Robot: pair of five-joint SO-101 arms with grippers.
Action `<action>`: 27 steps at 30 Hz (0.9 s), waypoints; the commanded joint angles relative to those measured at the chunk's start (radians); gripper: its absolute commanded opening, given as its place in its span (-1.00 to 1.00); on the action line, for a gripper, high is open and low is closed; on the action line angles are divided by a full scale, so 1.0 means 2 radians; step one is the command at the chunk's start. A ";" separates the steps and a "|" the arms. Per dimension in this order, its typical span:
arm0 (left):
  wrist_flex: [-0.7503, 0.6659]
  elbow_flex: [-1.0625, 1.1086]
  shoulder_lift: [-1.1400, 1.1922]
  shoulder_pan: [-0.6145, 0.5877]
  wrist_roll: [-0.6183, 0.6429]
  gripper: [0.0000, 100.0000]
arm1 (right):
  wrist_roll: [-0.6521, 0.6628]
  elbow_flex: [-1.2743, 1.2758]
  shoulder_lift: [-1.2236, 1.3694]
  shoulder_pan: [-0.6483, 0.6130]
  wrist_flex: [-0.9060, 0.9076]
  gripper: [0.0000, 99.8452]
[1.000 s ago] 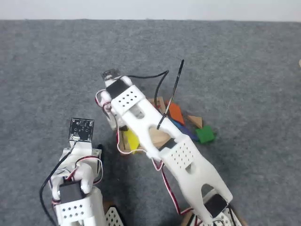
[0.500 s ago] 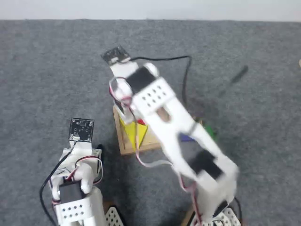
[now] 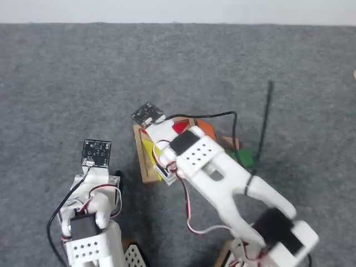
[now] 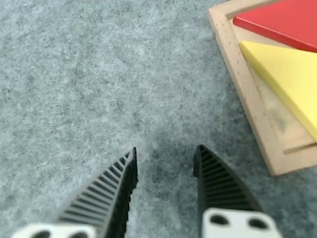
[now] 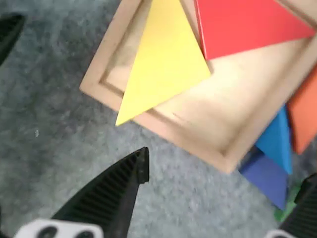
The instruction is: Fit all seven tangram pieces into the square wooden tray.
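The right arm entered from 5 o'clock in the high view and stretched toward 11 o'clock, its wrist over the square wooden tray (image 3: 143, 162). The right tool (image 5: 225, 178) hung just outside the tray's rim, spread wide and holding nothing. The left arm stood at 7 o'clock, its left tool (image 4: 166, 166) low over bare table (image 3: 267, 55), with a narrow gap between its ribbed black fingers (image 4: 124, 181) and nothing in it.

The table was covered in grey, felt-like fabric. The tray was pale wood with a raised rim and a flat floor. A flat yellow triangle (image 5: 163, 59) lay in it, one sharp corner lying over the rim, and a flat red triangle (image 5: 242, 25) lay just beside it, edge to edge. The rest of the tray's floor showed bare wood.

Outside the tray, at its 3 o'clock side in the high view, lay an orange piece (image 3: 207, 129), a blue piece (image 5: 277, 144) against the rim, a tan triangle (image 3: 230, 142) and a green piece (image 3: 245, 157).
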 commanded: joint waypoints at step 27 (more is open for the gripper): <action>0.003 -0.004 -0.009 0.002 0.003 -0.62 | -0.018 -0.215 0.228 0.000 -0.014 -0.09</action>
